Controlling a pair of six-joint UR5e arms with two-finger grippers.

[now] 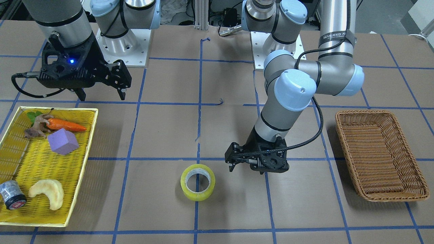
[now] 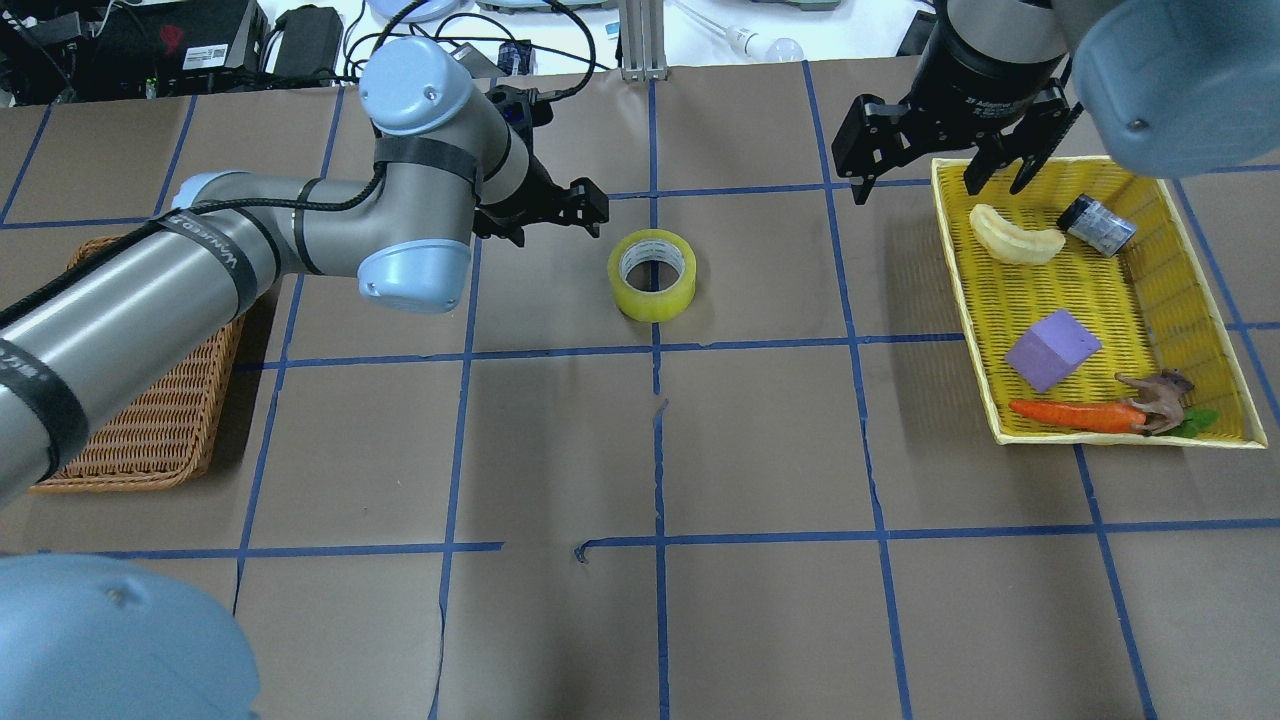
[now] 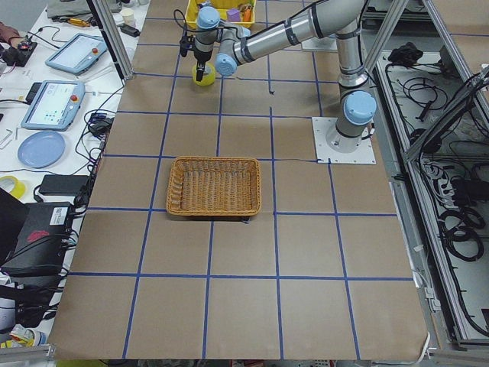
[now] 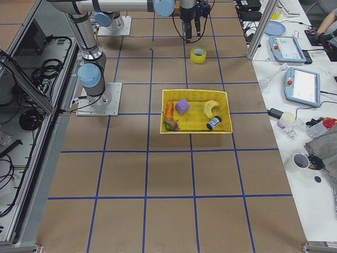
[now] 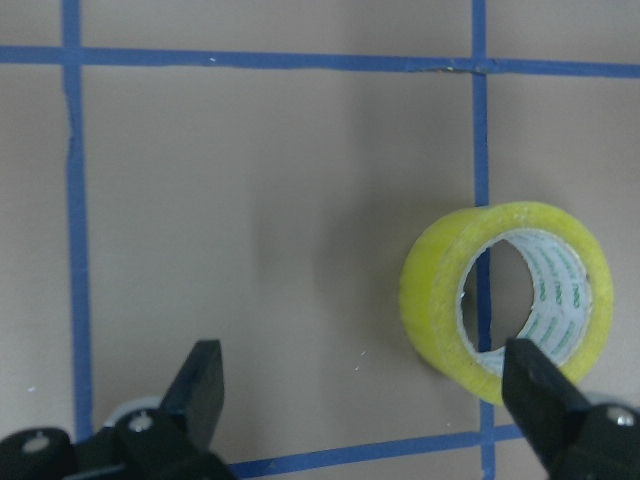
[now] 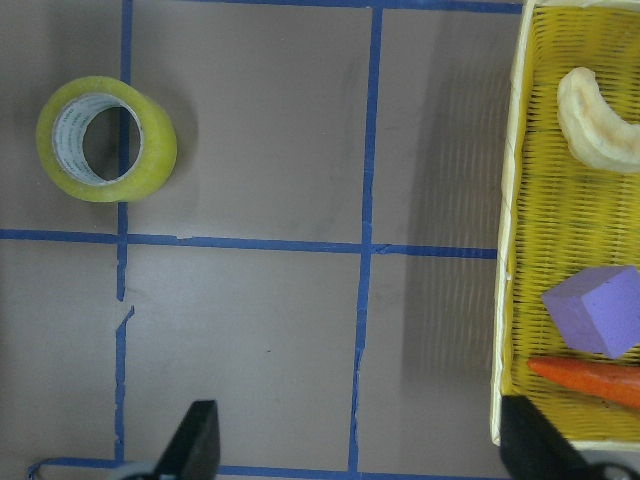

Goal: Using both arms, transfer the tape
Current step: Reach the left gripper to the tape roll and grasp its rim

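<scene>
The yellow tape roll (image 1: 197, 182) lies flat on the brown table, hole up; it also shows in the overhead view (image 2: 652, 273) and both wrist views (image 5: 510, 300) (image 6: 105, 140). My left gripper (image 1: 245, 167) is open and empty. It hovers low, just beside the roll on the basket's side (image 2: 558, 226). In the left wrist view its gripper (image 5: 365, 400) has the roll near one fingertip (image 5: 535, 385), not between the fingers. My right gripper (image 1: 101, 95) is open and empty, high over the bare table between the yellow tray and the roll.
A yellow tray (image 1: 86, 142) holds a carrot (image 1: 66, 125), a purple block (image 1: 62, 141), a toy animal, a pale curved piece (image 1: 47, 193) and a dark cylinder with a red end (image 1: 12, 196). A wicker basket (image 1: 342, 135) stands on my left side.
</scene>
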